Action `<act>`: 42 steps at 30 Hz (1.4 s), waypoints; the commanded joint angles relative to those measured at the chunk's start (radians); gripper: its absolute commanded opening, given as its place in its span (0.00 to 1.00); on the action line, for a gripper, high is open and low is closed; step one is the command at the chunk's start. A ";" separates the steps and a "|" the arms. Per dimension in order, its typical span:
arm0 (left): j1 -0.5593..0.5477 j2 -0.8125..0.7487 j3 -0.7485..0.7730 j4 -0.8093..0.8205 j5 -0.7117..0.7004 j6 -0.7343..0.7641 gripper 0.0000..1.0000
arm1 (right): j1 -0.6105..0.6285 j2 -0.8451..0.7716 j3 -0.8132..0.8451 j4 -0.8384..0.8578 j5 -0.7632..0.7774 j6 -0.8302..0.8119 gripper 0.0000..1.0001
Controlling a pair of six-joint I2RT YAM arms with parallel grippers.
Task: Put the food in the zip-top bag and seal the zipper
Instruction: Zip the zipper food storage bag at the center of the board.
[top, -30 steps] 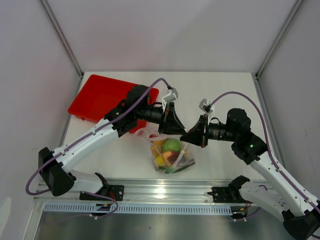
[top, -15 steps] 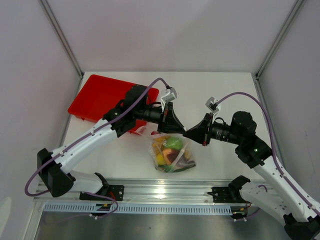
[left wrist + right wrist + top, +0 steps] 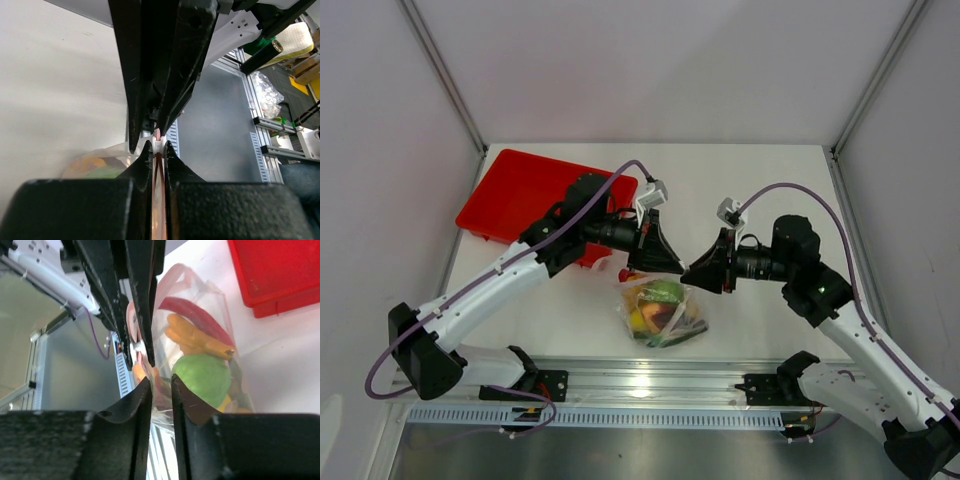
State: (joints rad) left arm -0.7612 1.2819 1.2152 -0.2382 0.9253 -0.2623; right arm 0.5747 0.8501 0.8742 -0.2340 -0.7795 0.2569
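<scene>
The zip-top bag (image 3: 665,312) lies on the white table at the near middle, holding the food (image 3: 663,296). A green lime (image 3: 202,377), orange pieces (image 3: 197,340) and a red piece show through the plastic. My left gripper (image 3: 670,265) is at the bag's top edge and is shut on the pink zipper (image 3: 158,167), with a white slider piece at its tips (image 3: 158,145). My right gripper (image 3: 689,272) faces it closely from the right. Its jaws (image 3: 161,387) are nearly closed on the bag's clear upper edge. The pink zipper (image 3: 131,320) shows beside the left fingers (image 3: 137,295).
A red tray (image 3: 525,195) lies at the back left, partly under the left arm. The aluminium rail (image 3: 650,380) runs along the near table edge just below the bag. Sloped white walls close in the back and both sides.
The right gripper drew back to the right half a second ago and has come back left against the left gripper. The left gripper shifted slightly left. The bag stays in place.
</scene>
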 commanded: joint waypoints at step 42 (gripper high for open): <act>0.011 -0.023 0.087 -0.224 -0.223 0.130 0.01 | 0.076 0.006 -0.021 0.180 0.120 0.043 0.00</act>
State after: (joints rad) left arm -0.7532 1.2842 1.2850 -0.4225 0.6876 -0.1631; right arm 0.6552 0.8825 0.8124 -0.0872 -0.5781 0.3752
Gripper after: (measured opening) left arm 0.039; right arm 0.002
